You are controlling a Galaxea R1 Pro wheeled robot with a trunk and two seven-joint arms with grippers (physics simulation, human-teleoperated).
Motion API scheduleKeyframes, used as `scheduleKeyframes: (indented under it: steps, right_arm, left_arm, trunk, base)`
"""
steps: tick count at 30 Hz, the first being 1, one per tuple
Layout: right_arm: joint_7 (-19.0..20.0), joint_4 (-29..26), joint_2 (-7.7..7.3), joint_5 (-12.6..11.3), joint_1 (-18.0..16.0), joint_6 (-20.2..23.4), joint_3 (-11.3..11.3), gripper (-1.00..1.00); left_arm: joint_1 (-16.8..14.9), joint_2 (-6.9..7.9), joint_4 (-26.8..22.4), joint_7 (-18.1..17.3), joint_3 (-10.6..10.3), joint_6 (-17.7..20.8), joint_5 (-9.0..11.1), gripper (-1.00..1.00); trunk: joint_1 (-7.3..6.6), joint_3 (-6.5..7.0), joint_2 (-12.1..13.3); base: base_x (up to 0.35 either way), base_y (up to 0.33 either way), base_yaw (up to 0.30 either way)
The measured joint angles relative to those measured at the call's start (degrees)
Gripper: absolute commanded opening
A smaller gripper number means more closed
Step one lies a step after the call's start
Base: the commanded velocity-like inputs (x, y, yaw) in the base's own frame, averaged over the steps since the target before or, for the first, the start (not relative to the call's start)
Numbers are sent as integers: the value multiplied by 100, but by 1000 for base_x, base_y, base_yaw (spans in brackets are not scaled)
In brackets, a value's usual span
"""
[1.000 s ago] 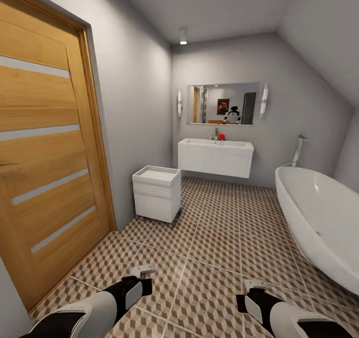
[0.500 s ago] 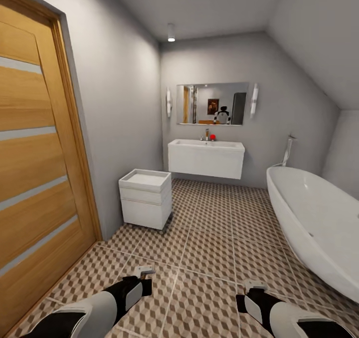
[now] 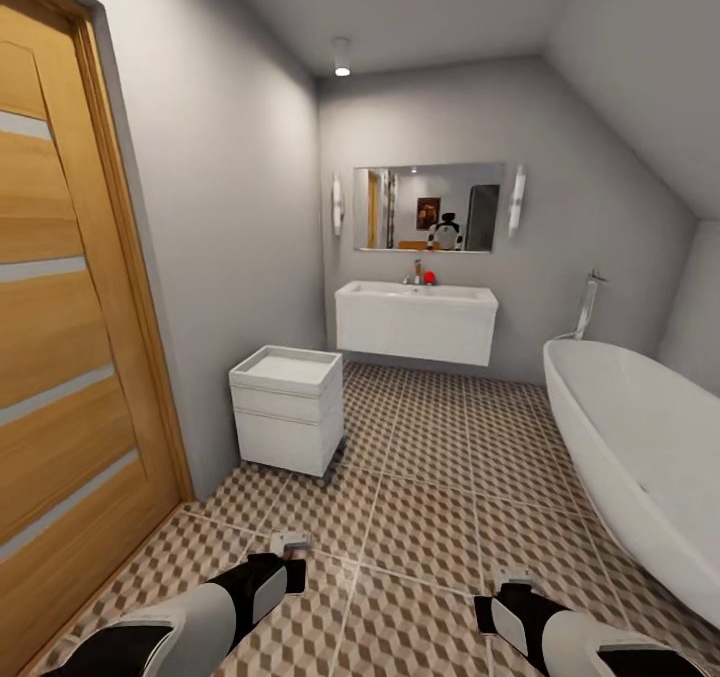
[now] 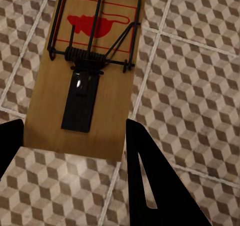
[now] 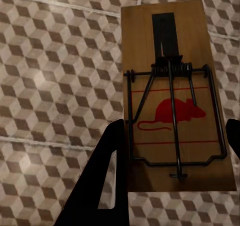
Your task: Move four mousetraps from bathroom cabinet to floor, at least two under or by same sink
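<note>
My left gripper is shut on a mousetrap, a flat wooden board with a red mouse print and a black wire spring, held above the bathroom floor. My right gripper is shut on a second mousetrap of the same kind, also above the patterned tiles. The sink, a white wall-hung block with a chrome tap, hangs on the far wall ahead, well beyond both grippers. The cabinet is in view at the left.
A small white drawer unit stands against the left wall before the sink. The white bathtub runs along the right side. A wooden door stands at the near left. Tiled floor stretches between the drawer unit and the tub.
The whole view has shifted: the door has slid toward the left edge and the drawer unit looks nearer, so the camera moved. Both arms keep the same pose, each holding its mousetrap.
</note>
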Motion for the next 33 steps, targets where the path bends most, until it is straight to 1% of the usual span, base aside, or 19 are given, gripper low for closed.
scheduleKeyframes:
  steps: [6,10,17,24,33]
  right_arm:
    - [-16,0,0,-89,2,4,-7,-100]
    - [-40,0,0,-131,2,9,-9,-100]
    - [-43,0,0,-136,1,7,-9,-100]
    - [-50,0,7,-137,2,12,-9,-100]
    - [-49,0,7,-137,2,5,-9,-100]
  left_arm:
    - [0,2,0,2,1,-5,-1,-100]
    - [0,1,0,8,4,-10,-1,-100]
    - [0,4,0,9,-2,-13,-1,-100]
    - [0,8,0,9,-3,-13,-1,-100]
    - [0,0,0,9,1,-12,-1,-100]
  trunk:
    - [0,17,0]
    - [0,23,0]
    - [0,24,0]
    - [0,24,0]
    - [0,24,0]
  base:
    - [323,0,-168]
    - [323,0,-50]
    - [323,0,-6]
    - [323,0,-163]
    - [324,0,-23]
